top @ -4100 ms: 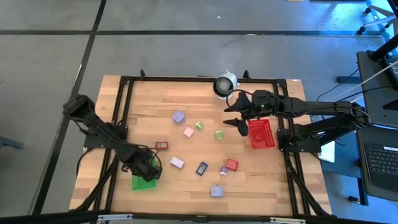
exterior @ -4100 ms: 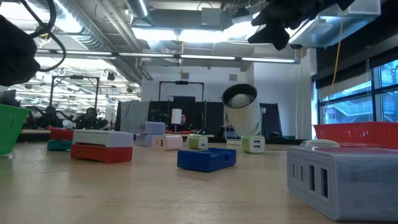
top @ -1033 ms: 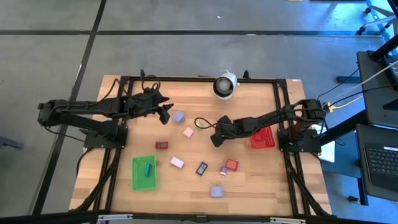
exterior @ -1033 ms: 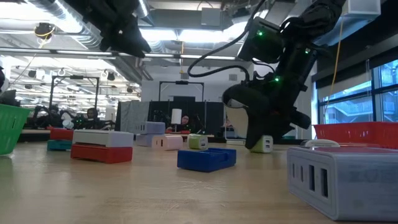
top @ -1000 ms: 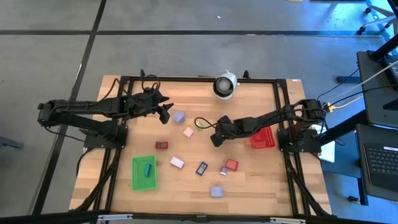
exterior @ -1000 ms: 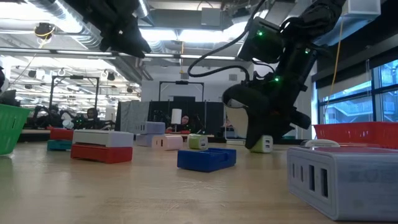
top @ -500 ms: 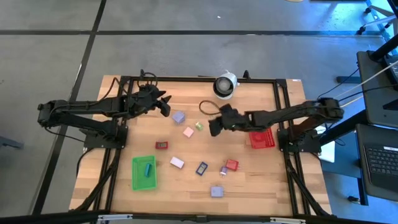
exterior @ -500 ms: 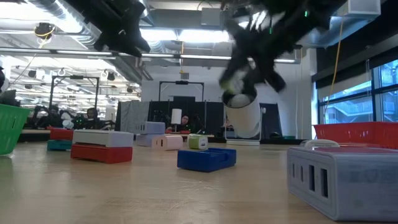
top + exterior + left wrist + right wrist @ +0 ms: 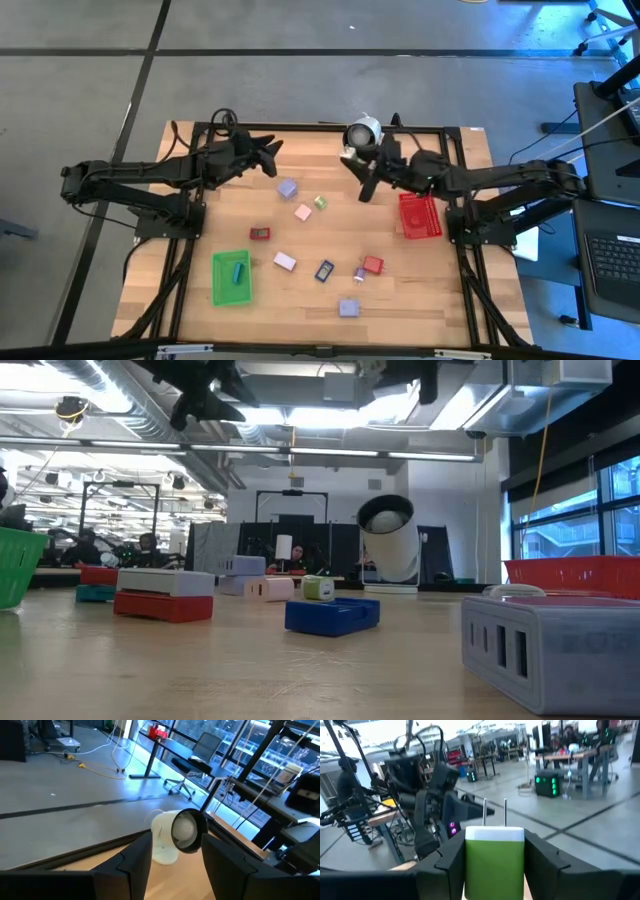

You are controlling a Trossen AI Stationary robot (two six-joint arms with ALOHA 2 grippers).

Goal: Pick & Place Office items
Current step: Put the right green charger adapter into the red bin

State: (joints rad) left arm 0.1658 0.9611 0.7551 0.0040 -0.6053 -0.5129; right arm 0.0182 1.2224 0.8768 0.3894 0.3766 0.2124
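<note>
Small blocky office items lie flat on the wooden table: lavender [image 9: 287, 187], pink [image 9: 303, 212], light green [image 9: 320, 202], red [image 9: 260, 233], blue [image 9: 325, 270] and others nearer. A teal piece [image 9: 238, 270] lies in the green bin [image 9: 222, 290]. My right gripper [image 9: 365, 184] hangs high over the far middle of the table, beside the round white-and-black device [image 9: 360, 135], shut on a green block with two metal prongs [image 9: 494, 862]. My left gripper [image 9: 268, 151] hovers open over the far left part, touching nothing; its wrist view looks between its fingers at the device [image 9: 179, 832]. My right gripper [image 9: 495, 845] pinches the green block by its two opposite side faces [image 9: 470, 865], one finger on each. The block's prongs [image 9: 494, 812] point forward, away from the wrist. It is lifted clear of the table.
The red bin [image 9: 420, 215] sits at the table's right edge, to the right of my right gripper. The black frame rails [image 9: 320, 127] border the table. In the low view a large lavender block [image 9: 550, 650] and a blue piece [image 9: 332, 614] stand near the camera.
My right gripper, shut on the green block, has lifted it off the table and carried it up and toward the far edge, a little to the left. My left gripper has moved toward the far edge.
</note>
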